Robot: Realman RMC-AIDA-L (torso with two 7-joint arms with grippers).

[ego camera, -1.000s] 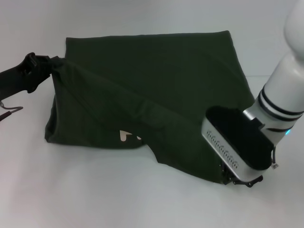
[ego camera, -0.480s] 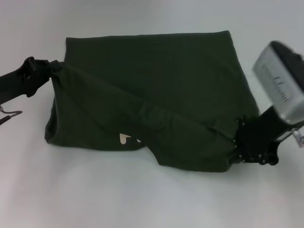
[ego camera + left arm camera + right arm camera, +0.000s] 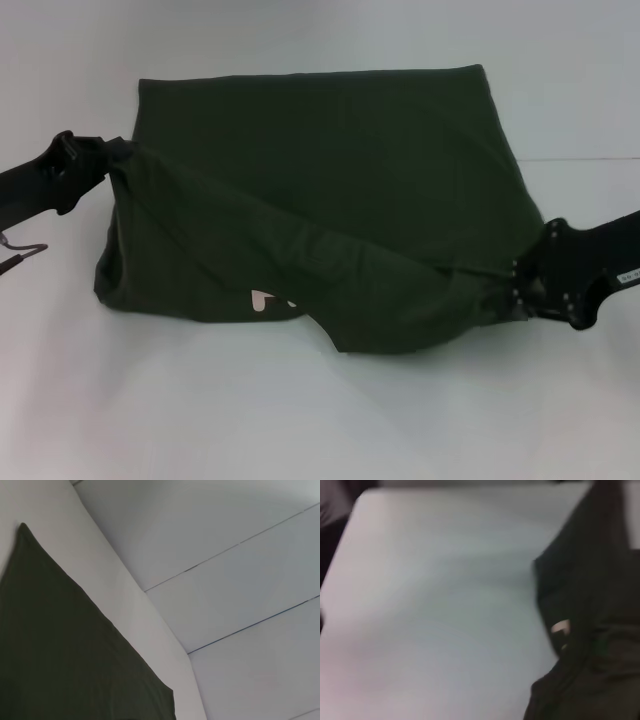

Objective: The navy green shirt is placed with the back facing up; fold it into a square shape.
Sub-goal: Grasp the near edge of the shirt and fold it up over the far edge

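the navy green shirt (image 3: 330, 190) lies on the white table (image 3: 320, 420), spread wide, its long axis running left to right across the robot's front. its far edge is straight and flat; the near part is lifted into a loose fold that runs as a slanting ridge from the left gripper (image 3: 100, 158) down to the right gripper (image 3: 512, 290). a small cream-white patch of lettering (image 3: 268, 298) shows at the near edge where the front is turned out; too little shows to read it. the left gripper sits at the shirt's left side with cloth bunched tight at its tip, jaws closed on the fabric. the right gripper is low at the shirt's near right corner, and the cloth pulls to a point between its fingers, so it too is clamped on the shirt. the left wrist view shows a flat dark cloth corner on the table; the right wrist view shows rumpled cloth with the pale patch.
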